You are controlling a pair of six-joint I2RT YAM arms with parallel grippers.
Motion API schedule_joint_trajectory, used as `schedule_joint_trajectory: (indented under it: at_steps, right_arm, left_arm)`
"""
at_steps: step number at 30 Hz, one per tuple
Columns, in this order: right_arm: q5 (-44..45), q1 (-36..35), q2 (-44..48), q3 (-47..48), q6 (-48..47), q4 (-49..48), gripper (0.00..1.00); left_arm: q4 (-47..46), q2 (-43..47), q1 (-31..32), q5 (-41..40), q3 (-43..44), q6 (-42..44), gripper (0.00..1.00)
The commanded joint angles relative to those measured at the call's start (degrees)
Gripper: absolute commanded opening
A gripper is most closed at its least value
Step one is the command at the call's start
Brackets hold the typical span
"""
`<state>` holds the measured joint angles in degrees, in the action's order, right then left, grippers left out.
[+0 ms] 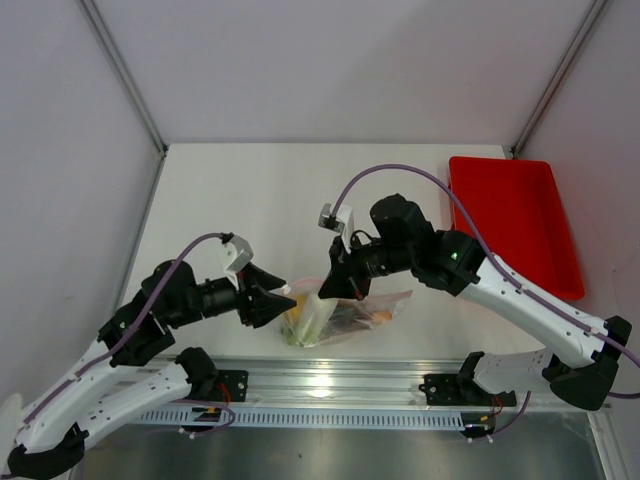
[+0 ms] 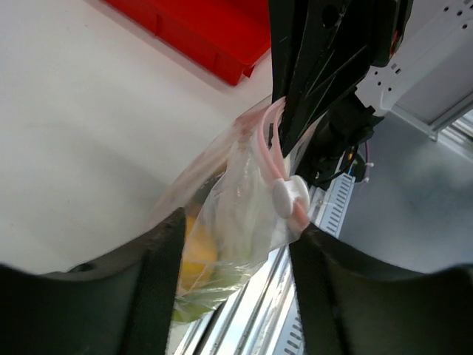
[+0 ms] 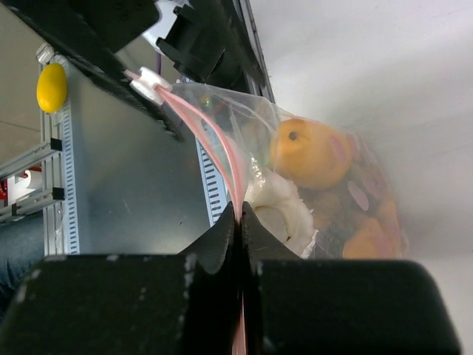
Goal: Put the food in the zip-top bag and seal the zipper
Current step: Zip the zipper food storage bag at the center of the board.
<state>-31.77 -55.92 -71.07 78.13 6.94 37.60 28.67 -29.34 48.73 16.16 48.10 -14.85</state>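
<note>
Item 1, left hand (image 2: 236, 248): my jaws stood apart, one finger on each side of the bag's slider end. I could not tell whether the pads touched the plastic.

Item 2, right hand (image 3: 240, 218): my jaws were closed tight, pinching the zipper (image 3: 214, 140) between the fingertips and holding that edge up.

Item 3, zip-top bag (image 1: 385, 305): clear and crinkled. It sat at the near edge of the counter (image 1: 250, 200), between my two hands, with its lower part on the surface and its top edge raised.

Item 4, zipper: a pink strip with a white slider (image 2: 288, 196) at the end by my left hand. Its two strips bowed apart between the slider and my right hand's pinch.

Item 5, food, all inside the bag: a round orange piece (image 3: 310, 151), a white piece (image 3: 281, 211) beside it, a yellow piece (image 2: 194, 255) and a green piece (image 2: 199, 299) under the yellow one.

Item 6, red tray (image 1: 515, 220): on the far right of the counter, well apart from the bag.
</note>
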Motion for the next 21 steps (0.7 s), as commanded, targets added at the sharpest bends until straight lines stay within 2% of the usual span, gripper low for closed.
schedule_joint_trajectory:
  at_steps: [1, 3, 5, 8, 11, 12, 13, 16, 21]
  right_arm:
    - [-2.42, 0.46, 0.75, 3.08, 1.23, -3.85, 0.00]
    - [-3.12, 0.90, 0.93, 3.08, 1.32, -4.12, 0.00]
    - [-3.65, 1.43, 1.28, 3.00, 1.50, -4.56, 0.00]
    - [-4.09, 2.13, 1.55, 2.91, 1.41, -4.56, 0.00]
    - [-5.23, 3.45, 1.81, 2.29, 0.27, -3.86, 0.01]
    - [-5.75, 3.80, 1.98, 2.29, -0.34, -3.59, 0.06]
    - [-6.11, 4.06, 1.90, 2.38, -0.96, -2.98, 0.24]
    - [-9.53, 3.98, 1.02, 3.69, -3.07, -2.80, 0.39]
    - [-12.61, 2.31, -1.44, 7.91, -6.31, -3.50, 0.44]
  left_arm:
    - [-3.35, -2.47, -0.21, 2.73, 1.30, 1.32, 0.56]
    - [-2.74, -3.35, -0.21, 3.17, 1.47, 1.32, 0.39]
    - [-1.69, -3.62, -0.21, 3.09, 1.65, 1.32, 0.28]
    - [-0.89, -3.18, -0.21, 2.47, 1.65, 1.32, 0.02]
    - [-0.54, -2.21, -0.21, 2.82, 1.65, 1.05, 0.01]
    - [-0.45, -2.21, -0.21, 3.43, 1.65, 0.97, 0.00]
    - [-0.63, -2.21, -0.21, 4.05, 1.48, 0.97, 0.01]
    - [-0.80, -2.82, -0.21, 6.33, 1.65, 0.97, 0.01]
    - [-0.54, -5.55, -0.21, 8.27, 2.97, 0.26, 0.01]
